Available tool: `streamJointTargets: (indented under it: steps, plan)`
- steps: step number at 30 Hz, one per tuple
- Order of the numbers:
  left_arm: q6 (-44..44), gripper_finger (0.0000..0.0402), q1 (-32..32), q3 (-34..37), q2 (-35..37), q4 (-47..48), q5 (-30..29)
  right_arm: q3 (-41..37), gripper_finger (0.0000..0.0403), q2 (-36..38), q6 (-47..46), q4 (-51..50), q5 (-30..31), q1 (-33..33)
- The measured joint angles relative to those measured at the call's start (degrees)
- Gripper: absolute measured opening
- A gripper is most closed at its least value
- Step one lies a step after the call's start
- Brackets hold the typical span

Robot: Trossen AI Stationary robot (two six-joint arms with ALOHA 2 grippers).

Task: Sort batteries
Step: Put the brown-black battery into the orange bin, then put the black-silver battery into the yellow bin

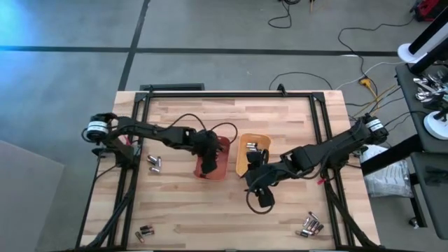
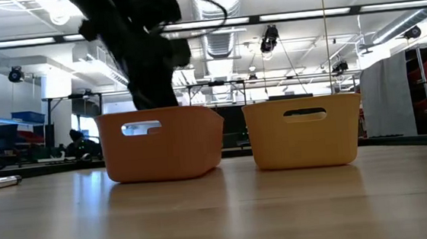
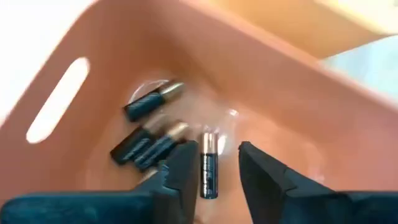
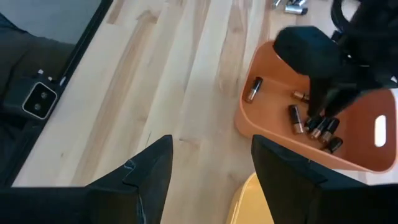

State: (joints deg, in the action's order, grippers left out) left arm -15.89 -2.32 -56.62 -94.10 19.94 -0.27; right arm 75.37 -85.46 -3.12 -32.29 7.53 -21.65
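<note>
My left gripper (image 1: 208, 159) (image 3: 217, 147) hangs open inside the orange tray (image 1: 224, 148) (image 3: 267, 81). A dark, copper-banded battery (image 3: 208, 174) shows between its fingers, close to one of them, in a gap wider than the cell. Several more dark batteries (image 3: 149, 134) lie on the tray's floor. My right gripper (image 1: 253, 176) (image 4: 211, 146) is open over bare wood by the near end of the yellow tray (image 1: 241, 159), with nothing between its fingers. Silvery batteries (image 1: 252, 146) lie in the yellow tray.
Loose batteries lie on the table left of the orange tray (image 1: 154, 163), at the near left (image 1: 143, 232) and at the near right (image 1: 310, 225). The two trays stand side by side (image 2: 162, 142) (image 2: 304, 131). A black frame (image 1: 231, 94) borders the table.
</note>
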Motion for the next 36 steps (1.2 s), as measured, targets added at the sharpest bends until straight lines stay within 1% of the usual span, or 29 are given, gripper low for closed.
streamJointTargets:
  steps: [3, 5, 8, 10, 12, 15, 17, 19, 23, 26, 36]
  plan:
    - [1.4, 0.0122, 1.8, 0.0, 3.8, 2.8, 1.4, 0.0, 0.0210, 0.2, 0.0, -0.1, 0.0, 0.0]
    - [-0.3, 0.0134, 3.3, 0.0, 6.7, 6.6, -0.3, -0.1, 0.0207, 0.2, 0.1, -0.2, 0.1, 0.0]
    - [-5.3, 0.0146, 5.3, 0.7, 11.3, 16.1, -6.8, -0.4, 0.0202, 0.1, 0.3, -0.1, 2.5, 0.0]
    - [-9.8, 0.0153, 6.4, 1.6, 14.3, 23.8, -9.6, -0.9, 0.0198, 0.1, 0.4, -0.3, 4.4, 0.0]
    - [-15.0, 0.0161, 7.2, 3.7, 16.9, 29.9, -9.7, -1.4, 0.0195, 0.0, 0.9, -0.2, 5.2, 0.0]
    - [-22.0, 0.0178, 7.6, 9.5, 20.7, 34.7, -9.2, -2.4, 0.0191, 0.0, 1.7, 0.4, 7.0, 0.0]
    - [-25.4, 0.0190, 6.7, 14.1, 22.6, 35.4, -7.9, -3.6, 0.0189, 0.0, 2.3, 1.6, 7.6, 0.2]
    - [-27.9, 0.0199, 6.1, 18.0, 23.9, 35.3, -7.9, -4.9, 0.0187, 0.0, 2.2, 2.9, 7.7, 0.3]
    - [-34.9, 0.0208, 4.9, 22.4, 24.5, 35.1, -7.1, -6.8, 0.0181, 0.0, 2.0, 5.9, 7.7, 0.3]
    - [-38.1, 0.0208, 4.3, 23.6, 24.4, 35.1, -4.6, -8.1, 0.0178, 0.0, 0.3, 7.3, 7.7, 0.3]
    - [-44.5, 0.0208, 3.8, 24.6, 21.6, 34.0, -5.4, -10.2, 0.0185, 0.0, -1.2, 7.4, 7.6, 0.3]
